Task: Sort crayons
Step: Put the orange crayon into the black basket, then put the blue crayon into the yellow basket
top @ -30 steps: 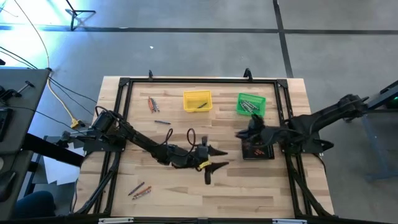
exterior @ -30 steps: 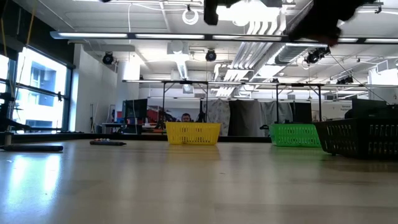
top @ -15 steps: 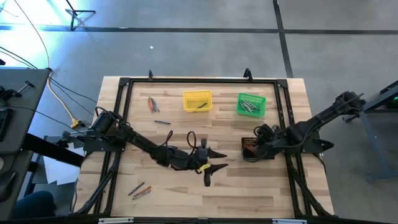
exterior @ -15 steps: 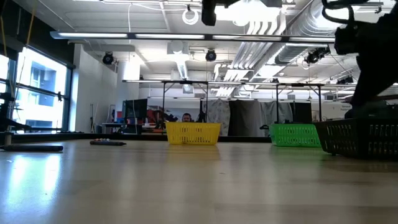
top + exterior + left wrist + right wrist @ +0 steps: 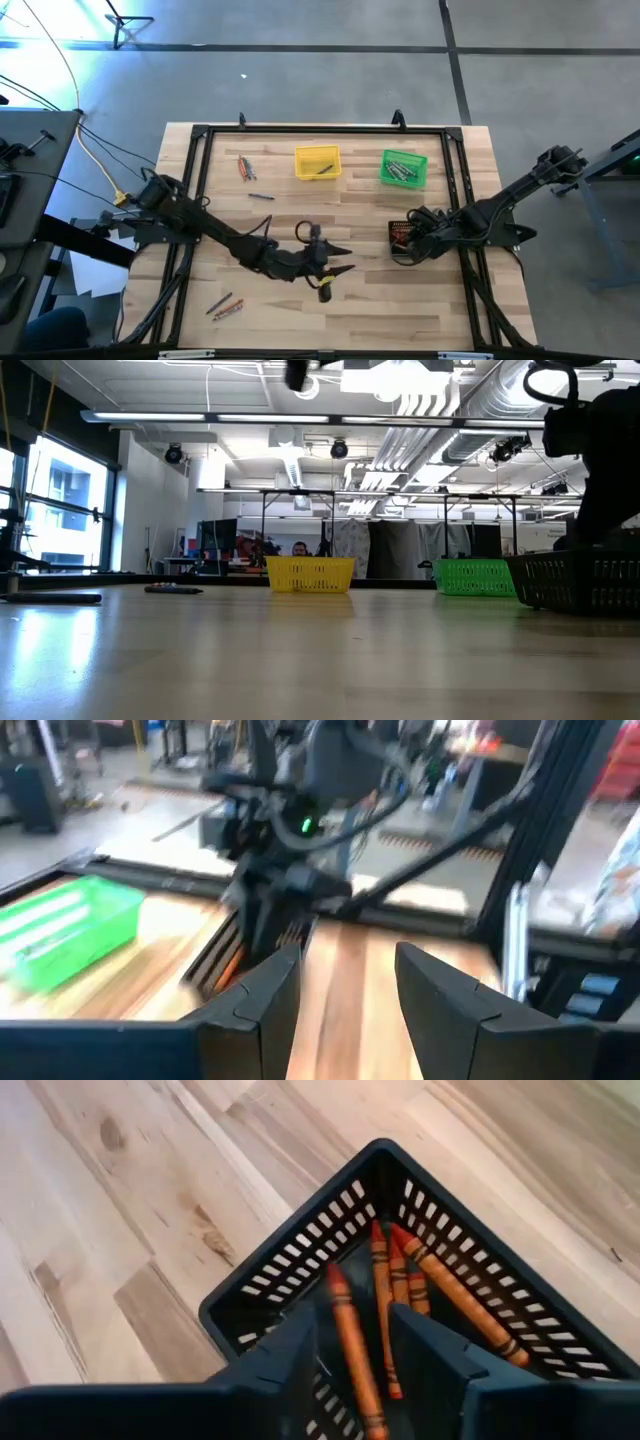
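Right gripper has dropped over the black bin at centre right, jaws apart; left gripper gapes mid-frame — crayons look light, brittle; pinch mid-shaft.

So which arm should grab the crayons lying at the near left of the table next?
Probably the left. Its open claw hovers mid-table, nearer the loose orange and grey crayons. The right claw is over the black mesh bin at the table's right side, above orange crayons inside.
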Controlling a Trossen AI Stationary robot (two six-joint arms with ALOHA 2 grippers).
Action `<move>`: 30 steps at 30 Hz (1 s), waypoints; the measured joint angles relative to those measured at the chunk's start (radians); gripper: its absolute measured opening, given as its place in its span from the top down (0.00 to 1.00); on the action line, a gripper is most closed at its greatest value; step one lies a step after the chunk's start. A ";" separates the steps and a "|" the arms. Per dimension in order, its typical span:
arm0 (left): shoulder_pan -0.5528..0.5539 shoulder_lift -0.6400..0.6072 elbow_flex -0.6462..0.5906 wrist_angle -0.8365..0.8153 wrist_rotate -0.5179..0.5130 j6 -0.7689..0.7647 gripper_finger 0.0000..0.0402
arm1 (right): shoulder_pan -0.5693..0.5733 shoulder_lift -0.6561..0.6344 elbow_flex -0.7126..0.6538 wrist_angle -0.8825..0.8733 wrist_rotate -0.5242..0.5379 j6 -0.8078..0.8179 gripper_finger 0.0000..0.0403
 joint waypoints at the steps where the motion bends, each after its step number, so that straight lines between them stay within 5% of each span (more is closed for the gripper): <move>1: -0.008 -0.019 0.000 -0.066 -0.024 -0.014 0.63 | 0.000 0.000 0.000 0.000 -0.005 -0.002 0.67; 5: -0.045 -0.115 0.000 -0.435 -0.095 -0.167 0.63 | 0.000 -0.001 0.009 -0.002 -0.028 -0.003 0.63; 8: -0.082 -0.190 0.000 -0.791 -0.093 -0.429 0.63 | 0.000 -0.002 0.045 0.012 -0.025 -0.021 0.63; 12: -0.164 -0.236 0.000 -1.183 -0.019 -0.807 0.65 | 0.000 -0.002 0.081 0.101 0.004 -0.107 0.64; 16: -0.243 -0.231 0.000 -1.426 0.088 -1.029 0.67 | -0.007 -0.001 0.094 0.228 0.044 -0.219 0.64; 20: -0.265 -0.226 -0.003 -1.561 0.138 -1.073 0.70 | -0.024 -0.001 0.114 0.296 0.094 -0.313 0.64; 30: -0.152 -0.226 -0.170 -1.606 0.320 -0.859 0.71 | -0.063 -0.001 0.119 0.331 0.128 -0.355 0.64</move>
